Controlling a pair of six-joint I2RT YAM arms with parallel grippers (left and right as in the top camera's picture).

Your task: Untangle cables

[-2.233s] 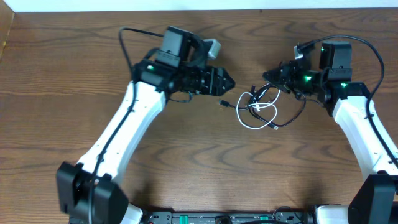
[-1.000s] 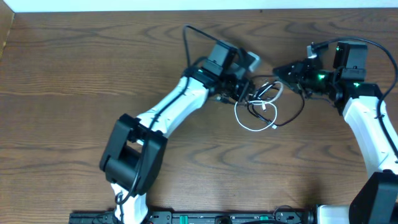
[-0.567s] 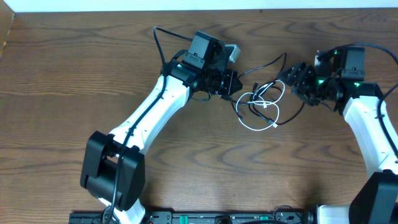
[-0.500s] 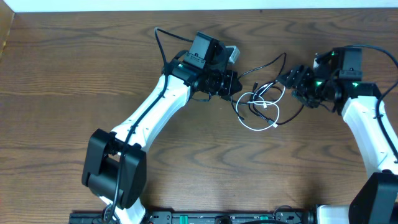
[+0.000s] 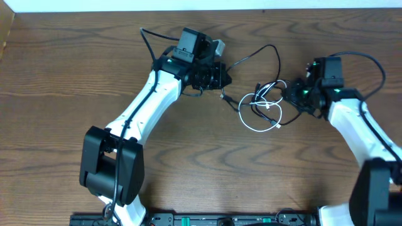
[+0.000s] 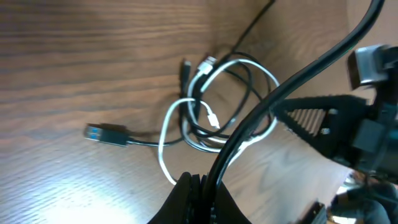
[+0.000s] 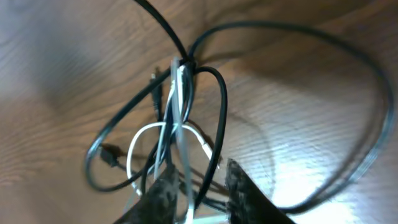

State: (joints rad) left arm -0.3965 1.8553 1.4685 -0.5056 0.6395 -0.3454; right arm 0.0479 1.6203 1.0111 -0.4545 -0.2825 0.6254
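The white cable (image 5: 251, 124) and the black cable (image 5: 277, 55) lie knotted together mid-table. My left gripper (image 5: 224, 80) is shut on the black cable, which arcs up and right from it, then drops into the tangle. In the left wrist view the black cable (image 6: 280, 93) runs out from between the closed fingertips of the left gripper (image 6: 200, 180), over the white cable's loop (image 6: 163, 143). My right gripper (image 5: 286, 91) sits at the tangle's right edge. In the right wrist view the right gripper (image 7: 205, 180) has narrow, parted jaws, with strands of the white cable (image 7: 180, 93) and the black cable (image 7: 280, 31) between them.
A blue-tipped USB plug (image 6: 102, 132) on a black lead lies left of the tangle. Thick black robot wires loop behind each arm (image 5: 147, 41). The table's far edge (image 5: 201, 10) runs along the top.
My left gripper has drawn back left with the black cable, pulling a long arc out of the tangle. My right gripper has moved down toward the tangle and its jaws have narrowed.
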